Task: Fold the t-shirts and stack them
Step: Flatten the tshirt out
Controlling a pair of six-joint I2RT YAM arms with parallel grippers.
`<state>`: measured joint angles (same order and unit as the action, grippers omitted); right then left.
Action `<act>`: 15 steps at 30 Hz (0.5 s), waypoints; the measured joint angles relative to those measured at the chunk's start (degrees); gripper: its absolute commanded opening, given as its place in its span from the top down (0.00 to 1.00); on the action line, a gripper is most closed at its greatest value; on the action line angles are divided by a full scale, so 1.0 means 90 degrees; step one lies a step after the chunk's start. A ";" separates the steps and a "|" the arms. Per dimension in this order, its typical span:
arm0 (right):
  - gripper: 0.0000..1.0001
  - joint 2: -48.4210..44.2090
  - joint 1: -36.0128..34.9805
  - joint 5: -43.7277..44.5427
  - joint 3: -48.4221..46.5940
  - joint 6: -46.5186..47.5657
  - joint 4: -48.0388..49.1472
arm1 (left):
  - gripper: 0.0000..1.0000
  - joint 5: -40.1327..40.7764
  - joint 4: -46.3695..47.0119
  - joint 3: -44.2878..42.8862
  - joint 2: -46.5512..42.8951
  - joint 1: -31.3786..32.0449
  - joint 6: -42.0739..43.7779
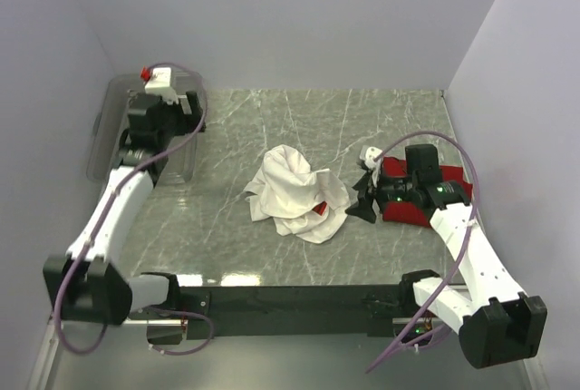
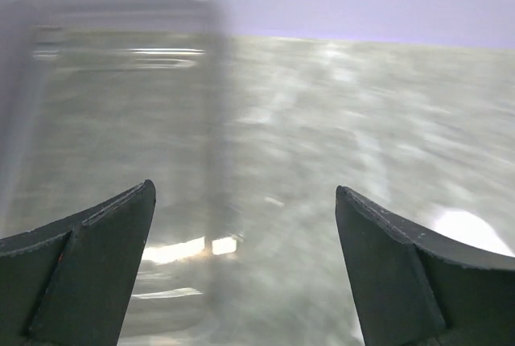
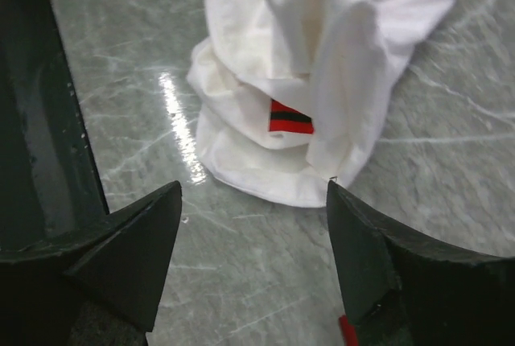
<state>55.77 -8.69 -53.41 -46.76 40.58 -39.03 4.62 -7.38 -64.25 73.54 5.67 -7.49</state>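
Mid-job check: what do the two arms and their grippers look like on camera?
The left arm and right arm have white links, black joints and looping mauve cables. The left gripper and right gripper each show two black, wedge-shaped fingers. A white block with a red tab tops the left wrist.

No word, number or brand name can be read anywhere in these views. The one printed mark is a small red patch crossed by dark bands (image 3: 290, 117). It shows between the folds of the crumpled white t-shirt (image 3: 322, 40) lying mid-table (image 1: 381, 118), and no letters on it are legible.
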 measured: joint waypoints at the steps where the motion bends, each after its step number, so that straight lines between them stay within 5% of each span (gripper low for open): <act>1: 0.24 0.0090 -0.0024 0.0175 -0.0068 -0.0197 0.0070 | 0.01 -0.0318 0.0041 0.0228 -0.0284 -0.0002 -0.0126; 6: 0.25 0.0493 -0.0078 0.1064 -0.0136 -0.1239 0.0454 | 0.01 -0.2220 0.0294 0.1321 -0.1316 0.0381 -0.0775; 15: 0.26 0.0993 -0.0073 0.1715 -0.0136 -0.2178 0.0959 | 0.07 -0.1889 -0.0036 0.2586 -0.1834 0.3456 -0.0891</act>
<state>64.71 -9.34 -37.98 -47.99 20.97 -30.39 -12.38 -7.70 -40.97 57.04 36.77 -15.51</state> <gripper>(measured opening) 0.743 0.942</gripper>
